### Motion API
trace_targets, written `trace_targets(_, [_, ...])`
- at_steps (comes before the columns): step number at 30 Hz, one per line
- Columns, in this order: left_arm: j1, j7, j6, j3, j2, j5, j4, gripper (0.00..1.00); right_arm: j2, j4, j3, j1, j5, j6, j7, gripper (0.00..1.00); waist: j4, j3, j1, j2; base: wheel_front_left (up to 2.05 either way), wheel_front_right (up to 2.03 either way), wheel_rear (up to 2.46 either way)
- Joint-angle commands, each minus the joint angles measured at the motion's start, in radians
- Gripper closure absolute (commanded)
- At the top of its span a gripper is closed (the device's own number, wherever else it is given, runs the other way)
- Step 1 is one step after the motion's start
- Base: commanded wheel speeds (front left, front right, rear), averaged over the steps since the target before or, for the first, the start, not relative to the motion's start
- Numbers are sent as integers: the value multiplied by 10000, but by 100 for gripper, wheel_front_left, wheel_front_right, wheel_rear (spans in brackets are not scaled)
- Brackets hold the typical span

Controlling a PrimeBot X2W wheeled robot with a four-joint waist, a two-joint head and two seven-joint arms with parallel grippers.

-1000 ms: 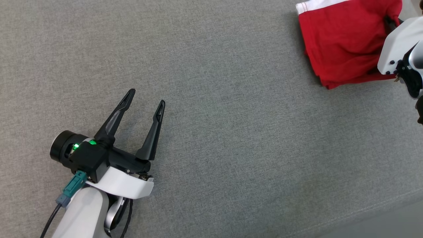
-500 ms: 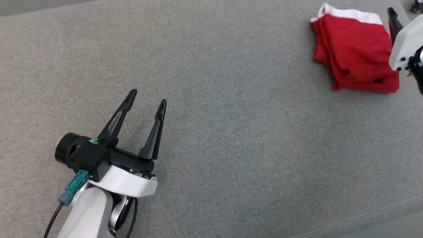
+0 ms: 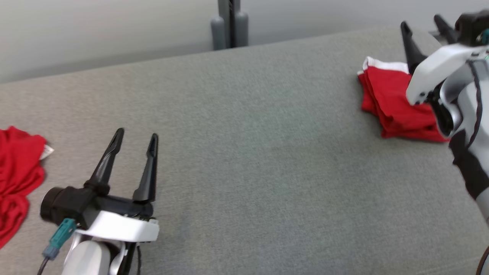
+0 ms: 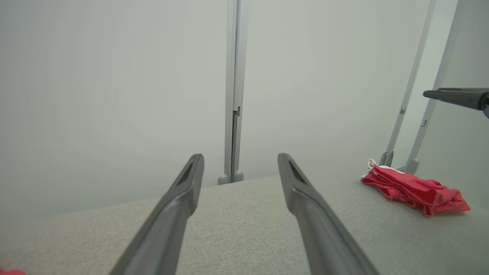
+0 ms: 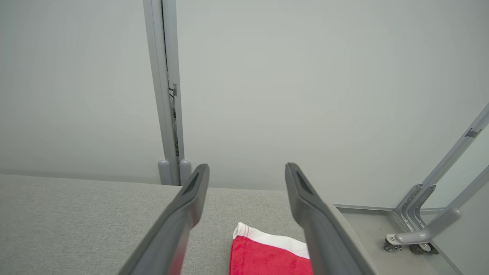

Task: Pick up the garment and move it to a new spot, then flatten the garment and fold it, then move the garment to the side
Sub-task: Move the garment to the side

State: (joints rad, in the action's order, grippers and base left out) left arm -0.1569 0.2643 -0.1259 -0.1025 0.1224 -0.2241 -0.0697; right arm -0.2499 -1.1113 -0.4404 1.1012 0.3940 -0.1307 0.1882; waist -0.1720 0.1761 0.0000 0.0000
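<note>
Crumpled red cloth (image 3: 15,179): look to the far left end of the grey surface (image 3: 248,152); it lies bunched up there, partly cut off by the head view's edge.
Left gripper (image 3: 136,135): raised on your left over bare surface, just right of that cloth but apart from it. Its two fingers are spread wide with nothing between them.
Post (image 3: 229,23): stands behind the surface's far edge, about midway across.
Folded red garment (image 3: 389,103): lies in layers at the right end of the surface, with a white band along its far edge.
Right gripper (image 3: 420,21): raised over the garment's right part, fingers parted and empty. In its wrist view you see the white-banded corner below the gap, untouched.
</note>
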Motion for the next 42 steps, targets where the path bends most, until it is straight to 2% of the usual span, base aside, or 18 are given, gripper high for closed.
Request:
trace_targets(1, [183, -1, 37, 168, 39, 34, 26, 0, -28, 217, -36, -393, 215, -3, 134, 0, 462, -547, 0, 0, 0, 0, 0])
trace_targets(9, [967, -1, 410, 918, -180, 179, -165, 0, -275, 2109, 104, -3001, 1145, -3, 530, 0, 1193, -1563, 0, 0, 0, 0, 0])
trace_targets(16, [1467, -1, 430, 1045, -283, 291, -44, 0, -273, 3738, 912, -5362, 1063, -3, 726, 0, 1608, -1870, 0, 0, 0, 0, 0])
trace_targets(28, [2006, -1, 324, 1065, -533, 389, -199, 0, 901, 7629, 3009, -9428, -307, -3, 778, 0, 1798, -2047, 0, 0, 0, 0, 0])
trace_targets(34, [2130, -1, 374, 1125, -573, 593, -189, 0, 1330, 8818, 3437, -10249, -1048, -3, 779, 0, 1707, -2078, 0, 0, 0, 0, 0])
trace_targets(42, [2141, -1, 440, 1152, -643, 712, -247, 0, 1562, 9174, 3547, -10476, -1575, -3, 780, 0, 1690, -2061, 0, 0, 0, 0, 0])
